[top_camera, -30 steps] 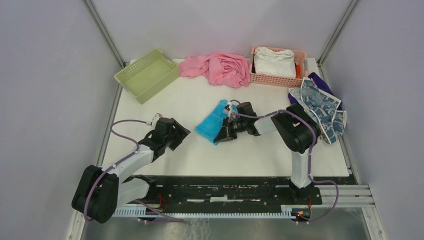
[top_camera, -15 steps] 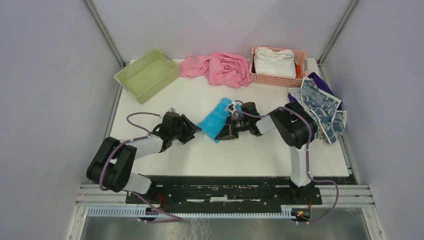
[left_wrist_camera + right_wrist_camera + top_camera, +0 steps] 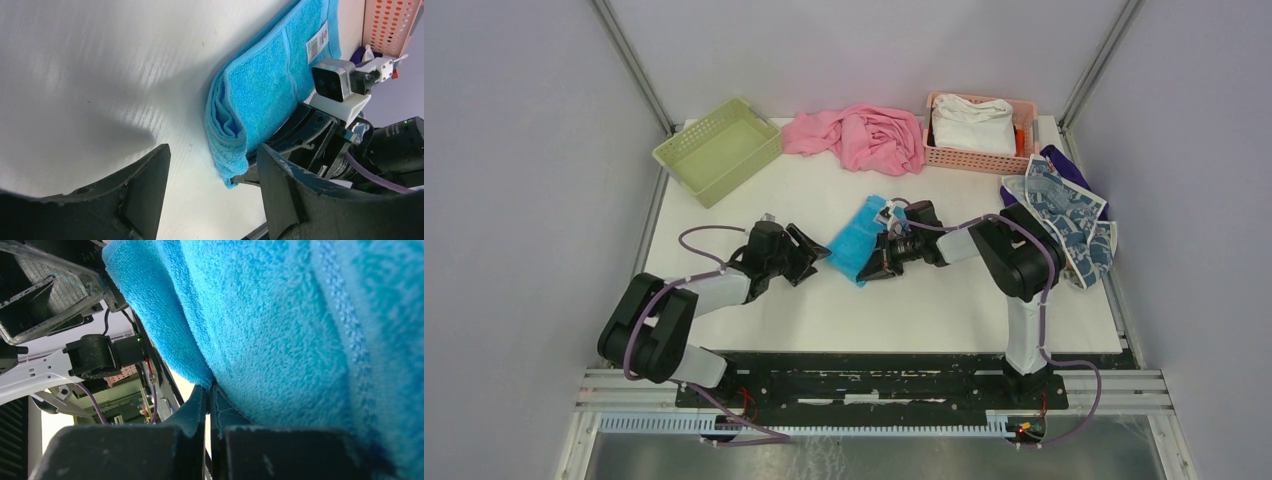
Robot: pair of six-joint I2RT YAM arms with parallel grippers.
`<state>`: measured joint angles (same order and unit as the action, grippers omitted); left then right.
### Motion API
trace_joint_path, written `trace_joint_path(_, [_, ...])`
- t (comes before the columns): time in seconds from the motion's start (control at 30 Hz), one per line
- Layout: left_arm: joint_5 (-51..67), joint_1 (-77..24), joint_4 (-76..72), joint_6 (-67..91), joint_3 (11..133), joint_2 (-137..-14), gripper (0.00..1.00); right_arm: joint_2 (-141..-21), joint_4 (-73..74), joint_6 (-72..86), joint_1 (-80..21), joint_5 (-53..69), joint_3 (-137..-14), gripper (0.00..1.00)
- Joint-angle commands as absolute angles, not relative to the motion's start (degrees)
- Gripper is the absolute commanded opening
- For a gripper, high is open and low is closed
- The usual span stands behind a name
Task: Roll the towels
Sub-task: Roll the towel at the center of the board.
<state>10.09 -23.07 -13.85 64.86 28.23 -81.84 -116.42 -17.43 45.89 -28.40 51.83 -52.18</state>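
A bright blue towel (image 3: 854, 240) lies partly rolled at mid-table, its loose fold (image 3: 235, 130) curling over the right arm's fingers. My right gripper (image 3: 871, 268) is shut, its tips (image 3: 207, 390) pinching the towel's near edge (image 3: 200, 372). My left gripper (image 3: 814, 253) hangs open just left of the towel, its jaws wide apart (image 3: 212, 155) with nothing between them, a short way from the roll's end. A white towel with dark blue print (image 3: 1064, 215) lies crumpled at the table's right edge.
A green basket (image 3: 719, 148) stands at the back left. A pink cloth (image 3: 864, 135) lies at the back middle. A pink basket (image 3: 980, 158) at the back right holds a white cloth (image 3: 972, 122). A purple cloth (image 3: 1064, 160) peeks out beside the printed towel.
My left arm has swung in from the near left up to the blue towel's left end. The towel has drawn in narrower over the right gripper, which stays shut.
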Motion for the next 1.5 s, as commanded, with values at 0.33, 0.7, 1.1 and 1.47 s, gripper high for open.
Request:
trace_joint_path(0.33, [5.71, -23.24, -9.88, 70.99, 34.98, -88.51, 0.52, -110.92, -3.92, 33.61, -31.43, 45.18, -57.13, 0.05])
trace_joint_path(0.7, [5.24, -24.39, -6.83, 70.96, 37.18, -90.51, 0.31, -106.32, 6.6, 23.01, -36.61, 34.12, -61.15, 0.1])
trace_joint_path(1.1, [2.55, -24.42, 3.26, 72.66, 37.82, -85.46, 0.03, -96.38, 12.72, 6.44, -47.8, 12.54, -63.5, 0.55])
trace_joint_path(1.47, [2.2, -24.42, 8.23, 75.14, 38.1, -83.15, 0.03, -100.6, 11.95, -1.1, -57.84, 0.28, -66.52, 0.61])
